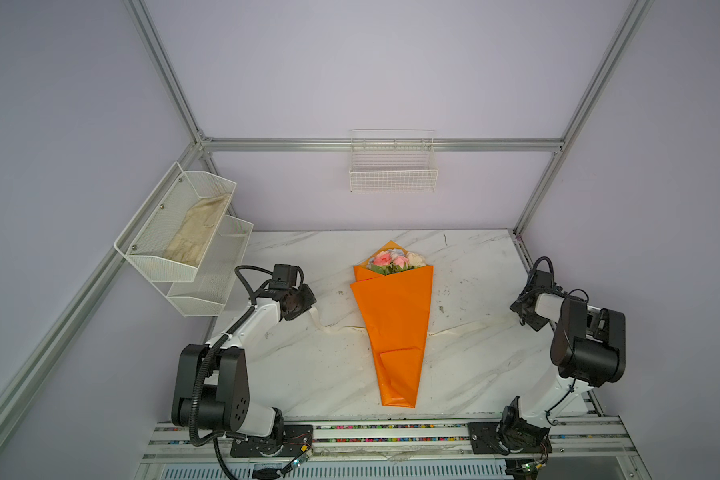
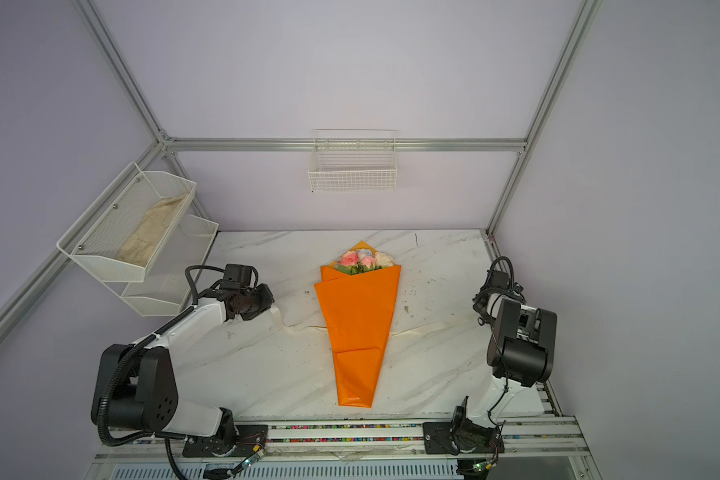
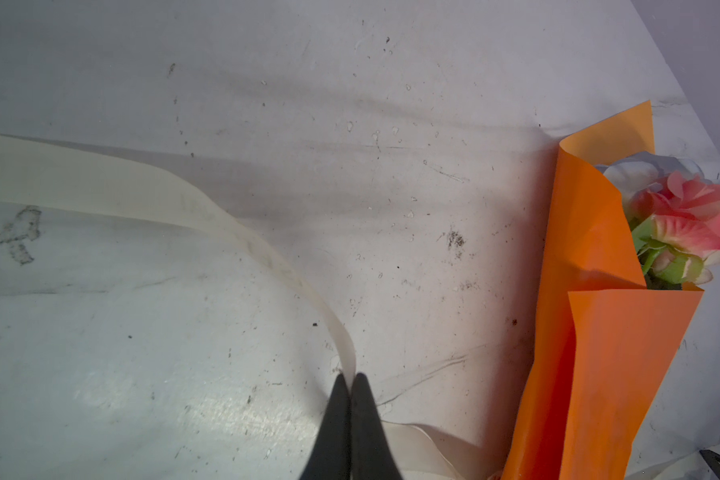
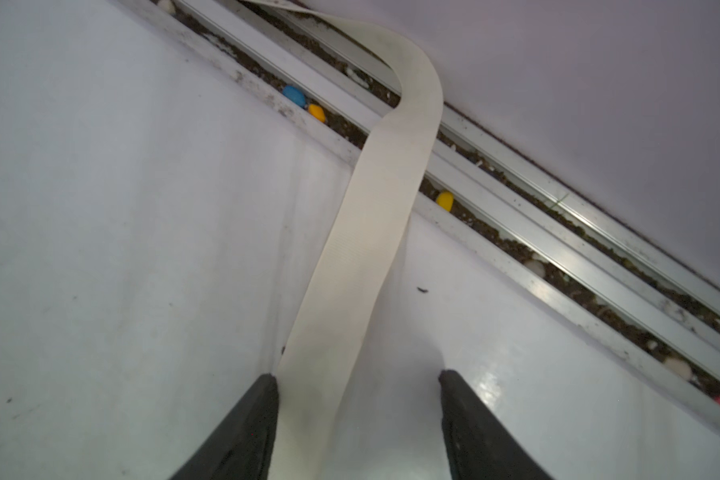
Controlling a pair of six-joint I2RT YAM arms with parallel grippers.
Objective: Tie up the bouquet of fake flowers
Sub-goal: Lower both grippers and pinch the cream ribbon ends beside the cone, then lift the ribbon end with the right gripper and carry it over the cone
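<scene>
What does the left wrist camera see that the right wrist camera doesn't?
Only left wrist: the bouquet, its orange wrapping and a pink rose, plus the left fingers pinched shut on the ribbon. Only right wrist: a metal rail with small coloured bits, and the right fingers open, ribbon between them. Both: the cream ribbon and white table.

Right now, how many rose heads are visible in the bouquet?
4, in a top view: left pink rose, right pink rose, cream rose farthest right, pale white rose behind them. The orange wrapping paper may hide more.
</scene>
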